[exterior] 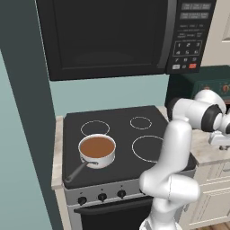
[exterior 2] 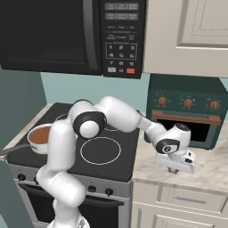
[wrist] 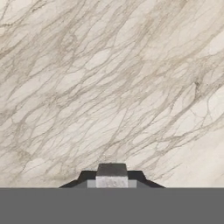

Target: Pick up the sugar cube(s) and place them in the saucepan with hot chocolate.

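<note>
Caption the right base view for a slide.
White arm reaches right, its pincer shut low over the marble counter; saucepan of hot chocolate waits on the stove.

In the right base view, the robot's white arm covers the right part of the saucepan (exterior 2: 39, 139), leaving a left part of its rim and some hot chocolate (exterior 2: 42, 133) showing; its handle runs off the left edge. The claw (exterior 2: 174, 168) hangs low over the marble counter (exterior 2: 209, 171), its fingertips too small to make out there. In the left base view the hand is cut off by the right edge. In the hand view the fingertips (wrist: 111, 175) are pressed together, and whether anything sits between them cannot be told.
</note>
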